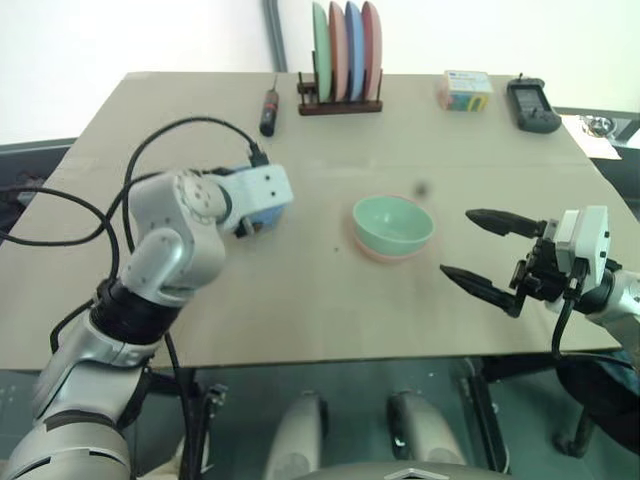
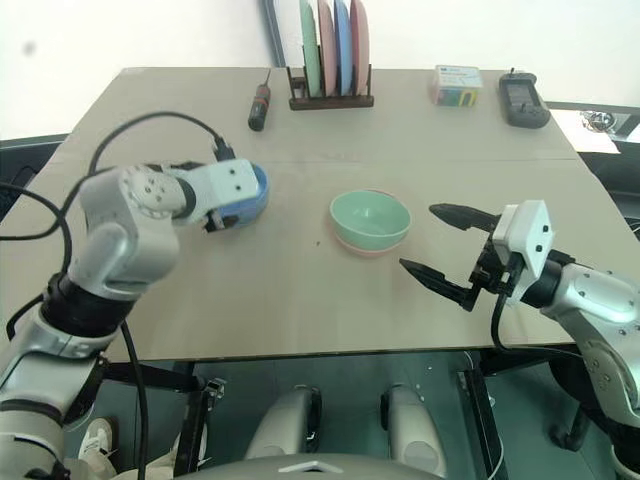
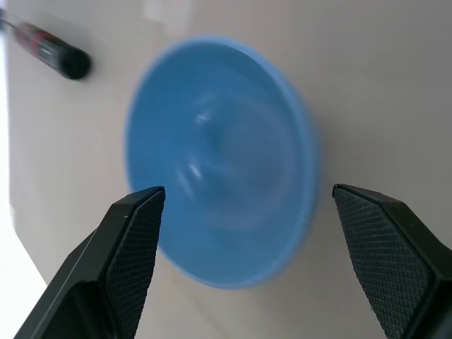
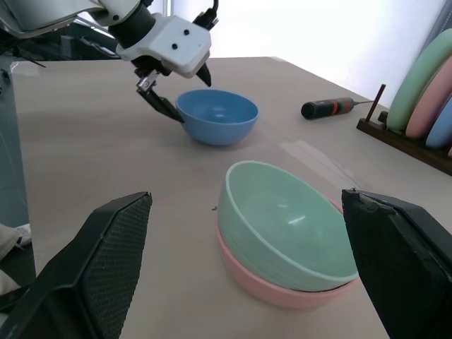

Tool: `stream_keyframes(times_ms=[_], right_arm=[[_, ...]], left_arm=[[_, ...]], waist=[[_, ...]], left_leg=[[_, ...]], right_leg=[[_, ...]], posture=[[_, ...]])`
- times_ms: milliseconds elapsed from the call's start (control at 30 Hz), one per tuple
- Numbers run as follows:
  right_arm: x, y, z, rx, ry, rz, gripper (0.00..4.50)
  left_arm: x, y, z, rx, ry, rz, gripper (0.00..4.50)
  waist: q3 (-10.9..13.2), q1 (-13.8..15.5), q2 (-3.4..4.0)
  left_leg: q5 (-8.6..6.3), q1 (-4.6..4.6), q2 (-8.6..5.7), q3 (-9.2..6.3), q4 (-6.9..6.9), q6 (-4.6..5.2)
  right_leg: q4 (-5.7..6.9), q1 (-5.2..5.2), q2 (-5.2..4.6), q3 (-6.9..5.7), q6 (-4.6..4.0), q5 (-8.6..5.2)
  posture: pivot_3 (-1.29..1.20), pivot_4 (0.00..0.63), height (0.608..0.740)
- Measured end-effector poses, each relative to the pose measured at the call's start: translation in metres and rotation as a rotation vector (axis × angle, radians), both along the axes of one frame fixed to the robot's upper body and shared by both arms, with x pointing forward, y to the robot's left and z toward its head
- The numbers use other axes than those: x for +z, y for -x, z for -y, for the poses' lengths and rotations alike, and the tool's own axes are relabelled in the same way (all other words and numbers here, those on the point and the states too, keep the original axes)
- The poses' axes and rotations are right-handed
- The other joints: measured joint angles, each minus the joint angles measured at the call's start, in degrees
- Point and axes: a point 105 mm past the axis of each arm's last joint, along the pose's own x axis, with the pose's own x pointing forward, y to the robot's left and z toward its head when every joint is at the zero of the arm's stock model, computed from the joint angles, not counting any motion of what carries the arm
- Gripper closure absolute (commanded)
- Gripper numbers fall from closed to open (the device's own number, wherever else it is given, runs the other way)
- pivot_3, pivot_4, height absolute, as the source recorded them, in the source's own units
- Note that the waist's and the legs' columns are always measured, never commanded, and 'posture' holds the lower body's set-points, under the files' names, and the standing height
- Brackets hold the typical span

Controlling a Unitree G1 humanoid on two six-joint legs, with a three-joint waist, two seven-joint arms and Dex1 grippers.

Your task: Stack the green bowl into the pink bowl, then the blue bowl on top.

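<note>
The green bowl sits nested inside the pink bowl at the middle of the table; only the pink rim shows beneath it. The blue bowl stands upright on the table to the left, apart from the stack. My left gripper is at the blue bowl, open, its fingers down at the bowl's rim. My right gripper is open just right of the stacked bowls, level with them, holding nothing.
A wooden rack with upright plates stands at the table's far edge. A screwdriver lies behind the blue bowl. A small box and a black device sit at the far right.
</note>
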Motion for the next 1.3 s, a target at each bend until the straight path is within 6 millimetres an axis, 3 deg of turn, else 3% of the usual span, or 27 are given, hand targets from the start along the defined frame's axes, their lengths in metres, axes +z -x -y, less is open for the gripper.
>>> stream_keyframes(times_ms=[200,533,800,900,1000,1033,1133,1267,1300], right_arm=[[0.001,-0.001,-0.001,0.016,0.011,0.011,0.00],[-0.002,0.000,-0.001,0.014,0.014,0.004,0.00],[-0.003,0.004,-0.001,0.006,0.018,0.003,0.00],[-0.007,0.005,0.002,-0.018,0.017,-0.007,0.00],[-0.007,0.013,0.009,-0.052,0.019,0.012,0.00],[-0.007,0.015,0.010,-0.056,0.020,0.022,0.00],[-0.007,0.022,0.016,-0.084,0.027,0.028,0.00],[-0.012,0.045,0.040,-0.214,0.059,0.029,0.00],[-0.013,0.051,0.046,-0.251,0.066,0.023,0.00]], left_arm=[[-0.015,0.005,0.003,0.011,-0.015,-0.042,0.45],[-0.033,-0.013,0.002,0.015,-0.079,-0.019,4.38],[-0.033,-0.019,0.021,-0.089,-0.040,0.000,4.45],[-0.020,-0.016,0.042,-0.249,0.046,0.006,4.45],[0.025,-0.006,0.091,-0.628,0.147,0.104,4.45],[0.034,-0.003,0.097,-0.686,0.157,0.127,4.45],[0.041,0.001,0.107,-0.782,0.179,0.123,4.45],[0.043,0.009,0.124,-0.998,0.216,0.020,4.45],[0.045,0.013,0.131,-1.061,0.221,-0.001,4.15]], waist=[[0.00,-0.13,0.00],[0.00,-0.05,0.00],[0.00,-0.02,0.00],[0.00,0.10,0.00],[-0.01,1.18,0.02],[-0.02,1.19,0.03],[-0.03,1.37,0.05],[-0.04,1.14,0.08],[-0.05,1.31,0.07]], left_leg=[[0.00,0.01,0.00,0.02,0.01,0.00],[0.00,0.00,-0.01,0.01,0.01,0.00],[0.00,-0.01,-0.01,0.01,0.01,0.00],[0.00,-0.03,0.00,0.01,0.01,0.00],[0.00,-0.03,-0.03,0.05,0.02,0.00],[0.00,-0.03,-0.05,0.04,0.02,0.00],[0.00,0.00,-0.06,0.04,0.01,0.00],[0.00,0.01,-0.07,0.07,0.05,0.00],[0.00,0.02,-0.06,0.04,0.06,0.00]], right_leg=[[0.01,0.01,-0.01,0.01,0.00,0.00],[0.01,0.00,-0.02,0.01,0.12,0.07],[0.02,0.00,-0.02,0.01,0.12,0.07],[0.01,0.00,-0.06,0.00,0.07,0.09],[-0.05,0.03,-0.09,0.01,-0.09,0.20],[-0.05,0.02,-0.11,0.00,-0.09,0.20],[-0.05,0.05,-0.10,0.01,-0.08,0.19],[-0.01,0.07,-0.08,0.04,0.11,0.08],[-0.01,0.08,-0.07,0.01,0.12,0.07]], posture=[[0.00,0.150,0.740],[0.00,0.150,0.740],[0.00,0.150,0.740],[0.00,0.150,0.740],[0.00,0.150,0.740],[0.00,0.150,0.740],[0.00,0.150,0.740],[0.00,0.150,0.740],[0.00,0.150,0.740]])
